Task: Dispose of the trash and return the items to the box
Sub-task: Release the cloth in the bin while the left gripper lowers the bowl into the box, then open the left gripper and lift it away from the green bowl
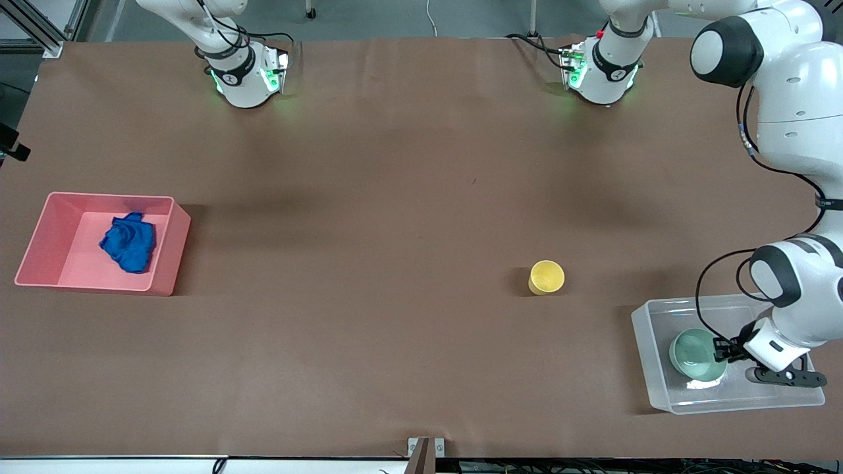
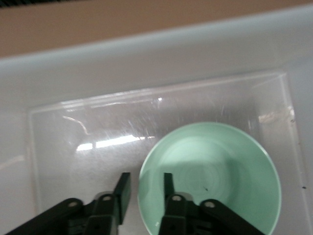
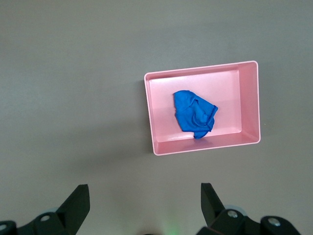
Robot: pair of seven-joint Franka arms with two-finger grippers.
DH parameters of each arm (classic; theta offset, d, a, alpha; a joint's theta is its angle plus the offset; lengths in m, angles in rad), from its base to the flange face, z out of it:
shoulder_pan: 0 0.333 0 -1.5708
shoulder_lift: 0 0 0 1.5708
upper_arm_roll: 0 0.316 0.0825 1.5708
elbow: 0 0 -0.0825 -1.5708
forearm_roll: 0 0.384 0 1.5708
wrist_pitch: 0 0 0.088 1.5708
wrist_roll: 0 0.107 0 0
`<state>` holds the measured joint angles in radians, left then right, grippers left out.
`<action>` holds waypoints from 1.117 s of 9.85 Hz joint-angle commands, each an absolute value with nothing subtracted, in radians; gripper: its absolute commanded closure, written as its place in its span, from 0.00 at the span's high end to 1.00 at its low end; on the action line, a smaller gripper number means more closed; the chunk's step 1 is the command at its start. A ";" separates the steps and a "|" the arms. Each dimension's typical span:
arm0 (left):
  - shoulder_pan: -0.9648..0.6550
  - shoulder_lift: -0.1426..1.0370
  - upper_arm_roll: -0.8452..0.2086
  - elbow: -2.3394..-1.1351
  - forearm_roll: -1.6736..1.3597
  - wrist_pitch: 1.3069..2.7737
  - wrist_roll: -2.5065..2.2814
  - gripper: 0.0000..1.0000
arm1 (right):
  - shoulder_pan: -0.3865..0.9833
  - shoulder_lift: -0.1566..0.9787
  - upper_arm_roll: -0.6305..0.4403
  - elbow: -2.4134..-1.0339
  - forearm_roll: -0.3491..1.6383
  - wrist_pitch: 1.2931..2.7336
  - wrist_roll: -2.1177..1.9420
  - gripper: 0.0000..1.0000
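Note:
The mint-green bowl (image 1: 697, 354) (image 2: 220, 176) sits upright inside the clear box (image 1: 658, 316) (image 2: 146, 63) at the left arm's end of the table. My left gripper (image 1: 724, 350) (image 2: 145, 177) is down in the box and open. Its jaws straddle the bowl's rim, one inside and one outside with a gap showing. The yellow cup (image 1: 546, 276) stands on the table beside the box, farther from the front camera. The blue trash wad (image 1: 130, 242) (image 3: 194, 113) lies in the pink bin (image 1: 39, 243) (image 3: 230, 93). My right gripper (image 3: 145, 192) hangs open and empty, high over the table.
The pink bin sits at the right arm's end of the table. Brown table surface stretches between the bin and the cup. Both arm bases stand along the edge farthest from the front camera.

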<state>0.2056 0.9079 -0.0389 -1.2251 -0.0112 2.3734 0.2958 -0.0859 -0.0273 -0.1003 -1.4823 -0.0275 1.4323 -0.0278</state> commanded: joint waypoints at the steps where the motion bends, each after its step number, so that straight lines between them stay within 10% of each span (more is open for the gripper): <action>1: 0.193 0.783 -0.041 -1.278 0.006 2.283 0.272 0.87 | -0.092 -0.011 -0.091 -1.460 -0.029 1.424 -0.040 1.00; 4: 0.118 0.573 -0.064 -1.352 0.006 2.061 0.194 0.89 | -0.092 -0.012 -0.089 -1.466 -0.029 1.416 -0.040 1.00; 11: -0.015 0.172 -0.210 -1.954 -0.002 2.129 -0.040 0.89 | -0.087 -0.021 -0.087 -1.470 -0.025 1.431 -0.040 1.00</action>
<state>-0.0245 0.1993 -0.1678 -1.8124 -0.0112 2.0554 -0.0072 -0.0831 -0.0160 -0.0929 -1.4759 -0.0275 1.4365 -0.0310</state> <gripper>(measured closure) 0.110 0.000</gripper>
